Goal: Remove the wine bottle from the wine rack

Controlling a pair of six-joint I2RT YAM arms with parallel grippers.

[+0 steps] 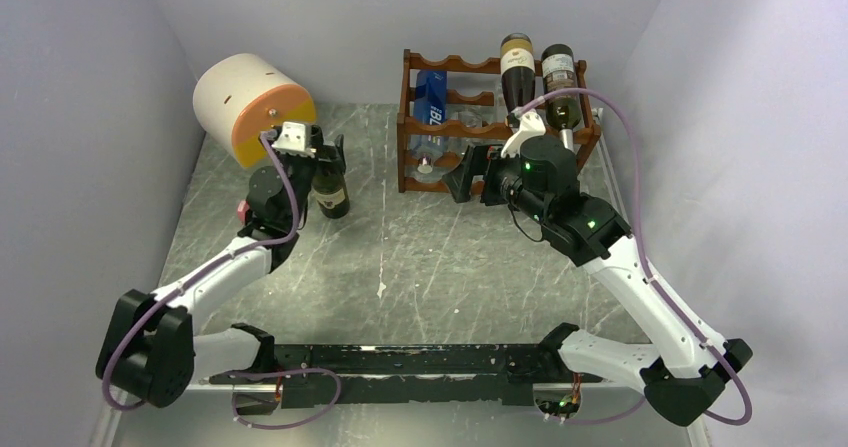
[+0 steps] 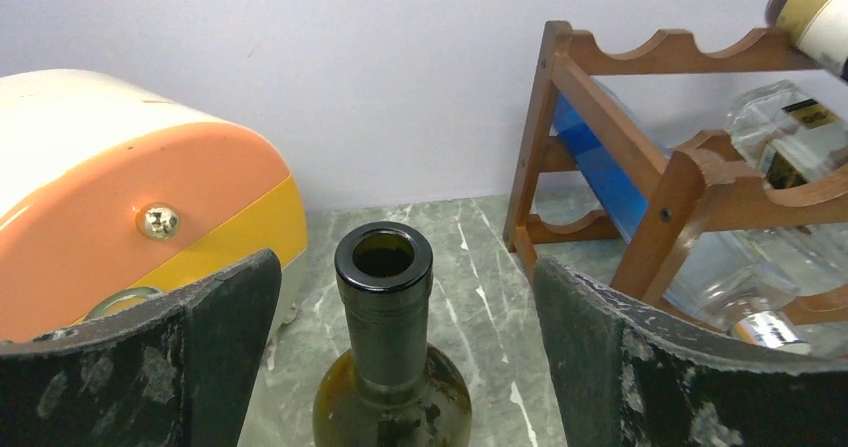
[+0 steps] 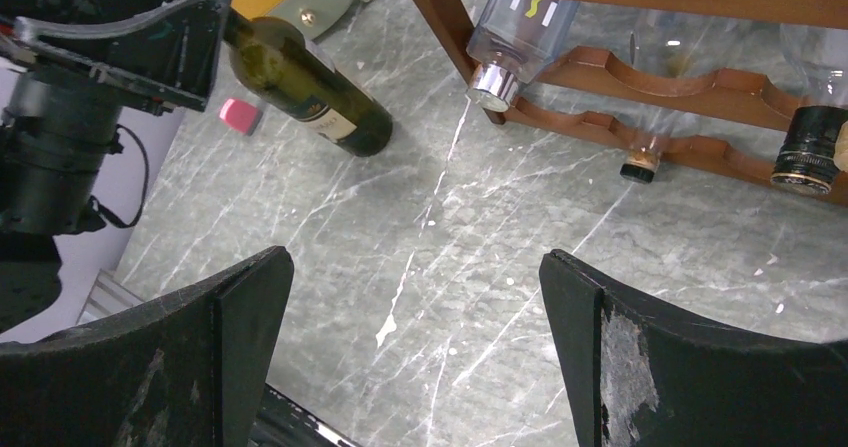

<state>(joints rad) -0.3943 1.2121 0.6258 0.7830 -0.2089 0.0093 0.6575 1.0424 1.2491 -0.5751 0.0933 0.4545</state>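
- Standing upright on the table (image 1: 420,267), the wine bottle (image 1: 331,192) is off the wine rack (image 1: 404,117), to the rack's left and well apart from it; the bottle is dark green, and its mouth is open.
- The left gripper (image 2: 405,267) points level at the bottle's neck from the side, with its jaws spread wide. The neck sits between the fingers (image 2: 215,332) with a clear gap on each side, so nothing is gripped.
- The right gripper (image 3: 415,257) is just in front of the rack, jaws also wide apart, with only bare table between them.
- On the rack's top tier, at its right end, lie two dark bottles (image 1: 517,67), necks pointing forward.
- Lower in the rack are a blue bottle (image 1: 430,102) at its left end and clear glass bottles (image 2: 790,137) beside it.
- Farther left of the rack than the wine bottle, by the back wall, sits a rounded cream and orange box (image 1: 255,107).
- A small pink thing (image 3: 238,115) lies on the table left of the rack, near the wine bottle.
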